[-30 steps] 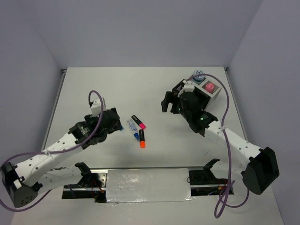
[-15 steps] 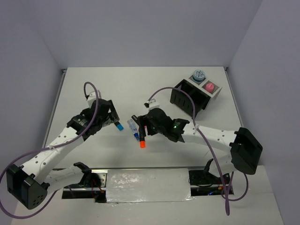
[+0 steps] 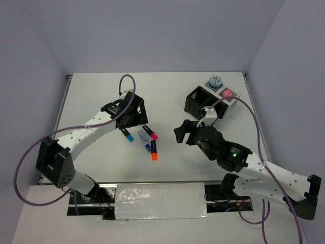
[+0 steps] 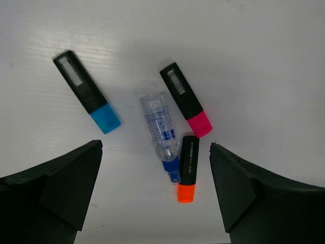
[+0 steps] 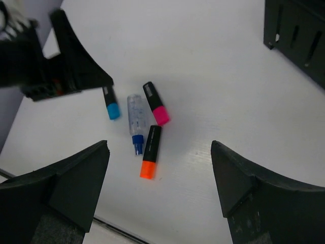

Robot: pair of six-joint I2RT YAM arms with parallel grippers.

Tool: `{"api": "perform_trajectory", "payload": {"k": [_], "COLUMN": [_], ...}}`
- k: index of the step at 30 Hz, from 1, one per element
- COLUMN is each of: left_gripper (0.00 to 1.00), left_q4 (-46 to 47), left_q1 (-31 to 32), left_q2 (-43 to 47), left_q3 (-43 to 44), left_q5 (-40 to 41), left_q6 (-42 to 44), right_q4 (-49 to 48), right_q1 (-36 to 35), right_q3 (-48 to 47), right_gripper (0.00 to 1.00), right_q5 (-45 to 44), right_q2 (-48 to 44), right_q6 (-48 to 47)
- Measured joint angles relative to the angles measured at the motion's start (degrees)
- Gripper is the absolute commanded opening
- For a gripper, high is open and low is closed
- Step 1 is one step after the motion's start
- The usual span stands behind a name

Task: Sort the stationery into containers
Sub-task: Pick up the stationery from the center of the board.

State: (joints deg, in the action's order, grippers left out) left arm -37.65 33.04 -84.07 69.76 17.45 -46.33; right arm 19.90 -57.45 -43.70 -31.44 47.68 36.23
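your right arm has pulled back from the pens and your left has swung round behind them. left gripper (image 4: pixel 155 150) and right gripper (image 5: pixel 158 145) both gape wide, holding nothing. on the table (image 3: pixel 96 91) lie the blue highlighter (image 4: pixel 87 92), the marker (image 4: pixel 161 136), the pink highlighter (image 4: pixel 186 100) and the orange highlighter (image 4: pixel 187 168) — close together, well apart from the black box (image 3: pixel 198 101) and white box (image 3: pixel 231 100) at the far right.
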Motion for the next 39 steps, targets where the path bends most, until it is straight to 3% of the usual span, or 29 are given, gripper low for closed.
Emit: {"api": "perform_trajectory", "payload": {"k": [6,12,15,23,39], "left_gripper": [0.92,0.88,0.78,0.77,0.66], "left_q4": [-1.09,-1.57,-1.33,-1.09,3.74], "left_q1": [3.52,4.39,4.39,4.39,3.85], "left_q2": [-8.52,-11.28,-13.18,-17.11,-19.08], "left_q3": [0.02,0.02,0.02,0.09,-0.79], "left_q5": [0.50,1.86,2.25,3.13,1.97], "left_q6": [-9.88,-15.13,-16.04,-16.83,-16.50], "right_q4": [4.07,6.80,6.93,6.75,6.69], "right_q1": [0.00,0.00,0.00,0.00,0.00], "right_q3": [1.11,5.05,5.70,6.62,7.54], "right_gripper": [0.88,0.88,0.88,0.87,0.87], "right_q5": [-1.62,-0.92,-0.57,1.14,2.93], "right_q2": [-8.55,-11.06,-10.91,-10.56,-10.16], "right_q6": [0.15,0.13,0.13,0.09,0.13]}}
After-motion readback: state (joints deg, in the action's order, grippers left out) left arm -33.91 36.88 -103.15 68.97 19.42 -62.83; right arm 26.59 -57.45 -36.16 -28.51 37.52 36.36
